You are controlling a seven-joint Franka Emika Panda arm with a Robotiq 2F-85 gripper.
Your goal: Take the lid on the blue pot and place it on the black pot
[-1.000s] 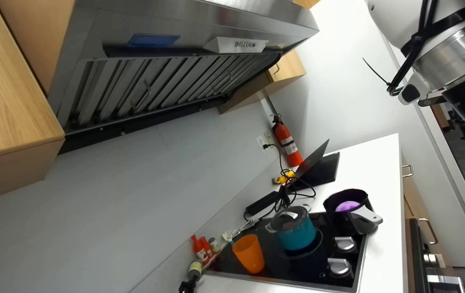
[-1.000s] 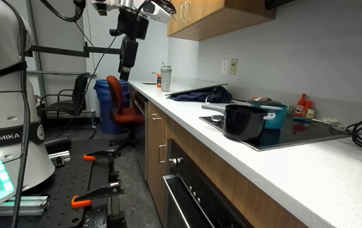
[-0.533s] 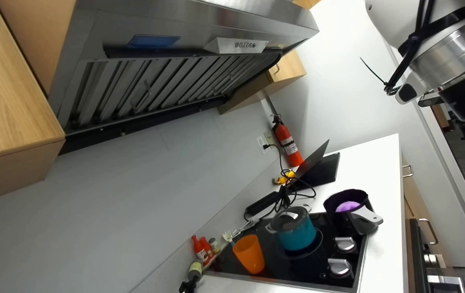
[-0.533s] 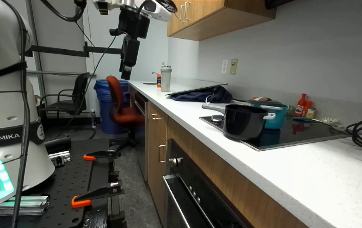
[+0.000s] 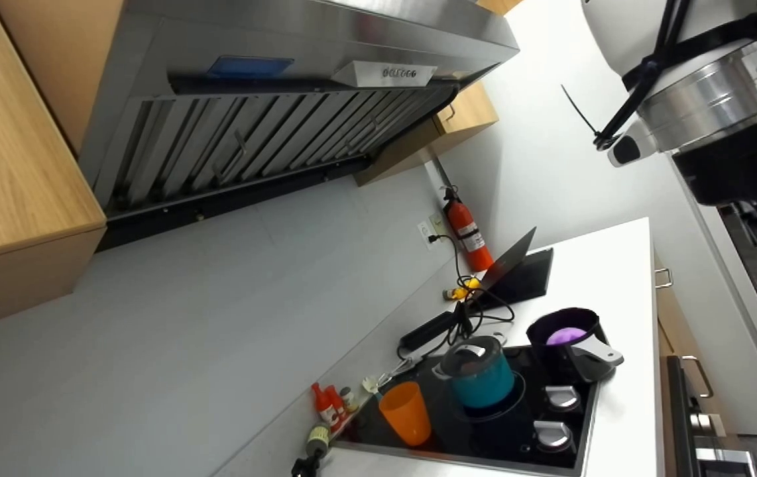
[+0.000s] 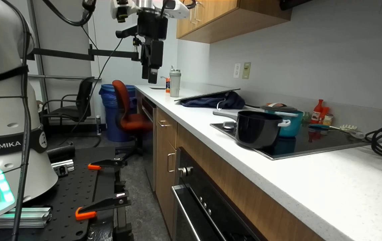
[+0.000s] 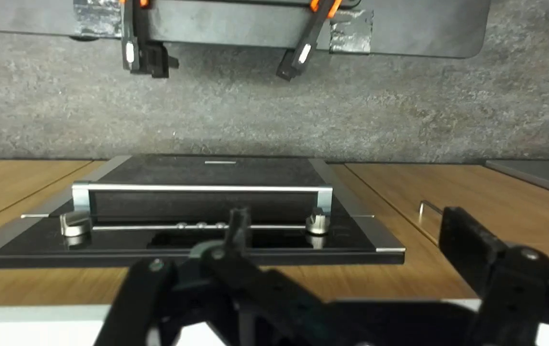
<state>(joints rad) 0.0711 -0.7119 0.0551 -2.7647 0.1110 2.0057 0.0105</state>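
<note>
The dark grey-black lid (image 5: 474,355) sits on top of the teal-blue pot (image 5: 484,387) on the black cooktop; lid (image 6: 279,107) and blue pot (image 6: 293,124) also show in an exterior view. The black pot (image 5: 567,351), with its purple inside, stands uncovered beside it at the cooktop's edge, and shows in an exterior view (image 6: 258,130). My gripper (image 6: 149,75) hangs pointing down in the air, well away from the pots. In the wrist view the fingers (image 7: 346,230) are wide apart with nothing between them. The pots are out of the wrist view.
An orange cup (image 5: 406,414) and red bottles (image 5: 327,405) stand behind the blue pot. The range hood (image 5: 286,119) hangs above. A laptop (image 5: 514,268) and a shaker bottle (image 6: 175,83) are on the counter. An oven handle (image 7: 202,187) juts from the counter front.
The arm and gripper have moved closer to the counter and turned slightly, rightward in an exterior view, so more of the gripper now shows at the other view's right edge. Pots and lid have not moved.
</note>
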